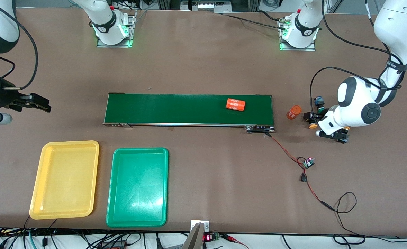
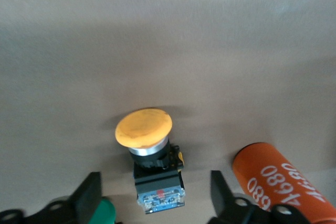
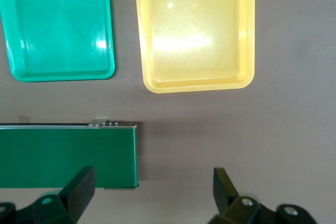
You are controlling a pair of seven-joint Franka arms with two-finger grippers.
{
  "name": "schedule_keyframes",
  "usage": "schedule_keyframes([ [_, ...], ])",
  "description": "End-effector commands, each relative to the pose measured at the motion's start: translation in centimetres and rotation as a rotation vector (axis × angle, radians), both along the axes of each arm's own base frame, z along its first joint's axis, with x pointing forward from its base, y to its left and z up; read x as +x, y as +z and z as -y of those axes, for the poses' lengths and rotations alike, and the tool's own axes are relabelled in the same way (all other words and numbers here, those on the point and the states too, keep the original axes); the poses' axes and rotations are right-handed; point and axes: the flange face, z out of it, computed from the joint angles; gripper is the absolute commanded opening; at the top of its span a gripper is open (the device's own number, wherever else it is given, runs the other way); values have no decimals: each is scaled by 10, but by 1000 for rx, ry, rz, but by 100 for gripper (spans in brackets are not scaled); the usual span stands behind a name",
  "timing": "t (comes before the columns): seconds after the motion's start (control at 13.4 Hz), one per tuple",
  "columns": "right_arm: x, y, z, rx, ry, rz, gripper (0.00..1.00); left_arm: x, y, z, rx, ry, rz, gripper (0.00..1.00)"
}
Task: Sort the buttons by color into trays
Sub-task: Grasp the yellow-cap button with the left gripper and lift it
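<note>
- Low at the left arm's end of the table, the left gripper (image 2: pixel 152 195) hangs with its jaws spread wide; its two dark fingers (image 2: pixel 86 198) stand on either side of an orange-capped button (image 2: pixel 144 128) without touching it.
- That button lies on the bare table (image 1: pixel 203 65), cap tilted away from the wrist and blocky dark body (image 2: pixel 159 184) between the fingers (a sliver of green cap (image 2: pixel 105 212) shows by one finger, likely a second button).
- Just beside it lies an orange cylinder (image 2: pixel 286 182) printed "4680"; another one (image 1: pixel 235 104) rests on the conveyor belt (image 1: pixel 175 109) toward the same end.
- From the front, more buttons (image 1: pixel 318 105) cluster under the left wrist, partly hidden, so I cannot count them.
- Both trays sit near the table's front edge toward the right arm's corner: the yellow tray (image 1: pixel 37 188) outermost, the green tray (image 1: pixel 111 193) beside it, each holding nothing.
- Over the table's edge at its own end, the right gripper (image 3: pixel 152 195) waits, jaws apart and holding nothing, with the belt's end below it.
- Judged from this, the first pick is under way. Next calls for closing squarely on the body, not the cap, clear of the cylinder, then a short carry to the conveyor belt.
</note>
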Motion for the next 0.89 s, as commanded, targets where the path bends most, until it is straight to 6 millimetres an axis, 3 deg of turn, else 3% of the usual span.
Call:
schedule_keyframes([
  [0.0, -10, 12, -2, -5, -6, 22, 100, -6, -9, 1, 0, -10, -7, 60],
  [0.15, -13, 13, -3, 0, -3, 62, 100, -5, -6, 1, -1, -25, -24, 30],
  [0.22, -11, 12, -6, 4, 0, 60, 100, -4, -1, 0, 3, -29, -50, 20],
  [0.37, -8, 21, -7, 3, 12, 77, 100, 10, 20, -3, 13, -28, -62, 19],
  [0.52, -7, 24, -5, 4, 9, 82, 100, 34, 58, -7, 29, -36, -81, 20],
  [0.67, -6, 24, -7, -3, 18, 83, 100, 58, 105, 1, 30, -50, -95, 20],
  [0.75, -7, 24, -8, -4, 21, 82, 100, 65, 128, 18, 19, -89, -100, 20],
  [0.82, -7, 23, -7, -4, 21, 80, 100, 63, 146, 70, -13, -157, -112, 20],
])
